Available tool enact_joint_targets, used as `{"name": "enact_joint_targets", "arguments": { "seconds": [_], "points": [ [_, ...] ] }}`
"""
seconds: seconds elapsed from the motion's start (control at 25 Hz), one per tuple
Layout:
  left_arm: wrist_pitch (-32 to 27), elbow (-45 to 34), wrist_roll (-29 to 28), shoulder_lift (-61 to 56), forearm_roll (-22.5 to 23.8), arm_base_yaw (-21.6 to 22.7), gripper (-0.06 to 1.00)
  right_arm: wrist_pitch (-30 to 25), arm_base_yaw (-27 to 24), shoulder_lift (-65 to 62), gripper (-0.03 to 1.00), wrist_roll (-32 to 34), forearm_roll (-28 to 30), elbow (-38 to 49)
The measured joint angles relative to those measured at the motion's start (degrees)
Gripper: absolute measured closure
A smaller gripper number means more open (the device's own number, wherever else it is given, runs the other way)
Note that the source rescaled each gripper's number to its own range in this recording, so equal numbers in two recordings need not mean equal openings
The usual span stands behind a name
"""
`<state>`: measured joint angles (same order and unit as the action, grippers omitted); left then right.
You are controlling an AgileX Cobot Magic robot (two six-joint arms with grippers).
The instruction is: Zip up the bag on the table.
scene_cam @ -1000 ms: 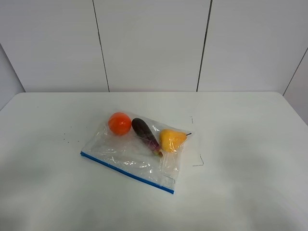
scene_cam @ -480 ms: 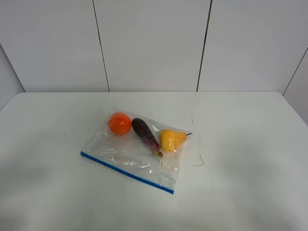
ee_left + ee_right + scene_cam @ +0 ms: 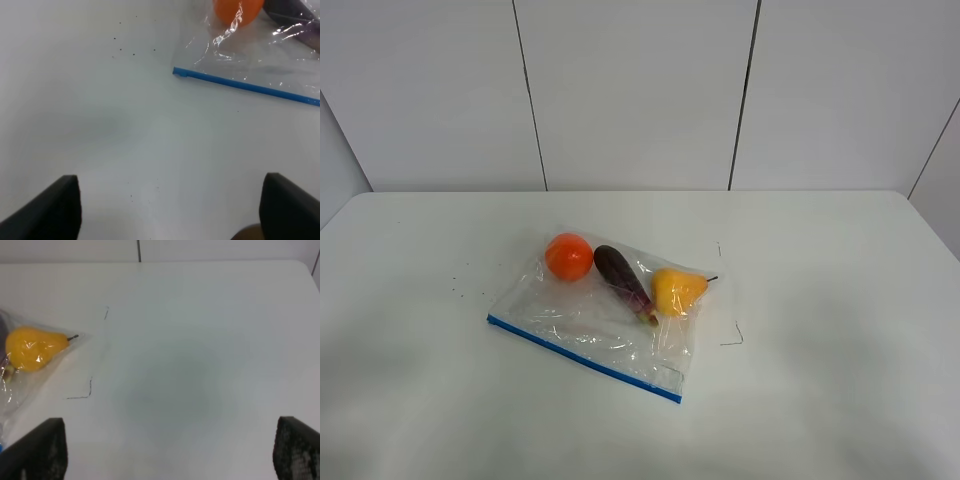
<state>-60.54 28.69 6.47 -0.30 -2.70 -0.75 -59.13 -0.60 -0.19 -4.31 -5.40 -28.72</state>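
Nothing has shifted since the earlier frame: the bag (image 3: pixel 603 312) lies mid-table (image 3: pixel 840 290), blue zipper strip (image 3: pixel 582 358) nearest the arms, both the left claw (image 3: pixel 170 207) and right claw (image 3: pixel 170 452) spread wide and empty, so we're pre-approach, next pinning one zipper end.
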Motion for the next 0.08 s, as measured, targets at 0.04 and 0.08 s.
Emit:
{"name": "enact_joint_targets", "arguments": {
  "seconds": [0.04,0.08],
  "points": [
    [0.0,0.0,0.0,0.0,0.0,0.0,-0.06,0.0,0.0,0.0,0.03,0.0,0.0,0.0],
    [0.0,0.0,0.0,0.0,0.0,0.0,-0.06,0.0,0.0,0.0,0.03,0.0,0.0,0.0]
  ]
}}
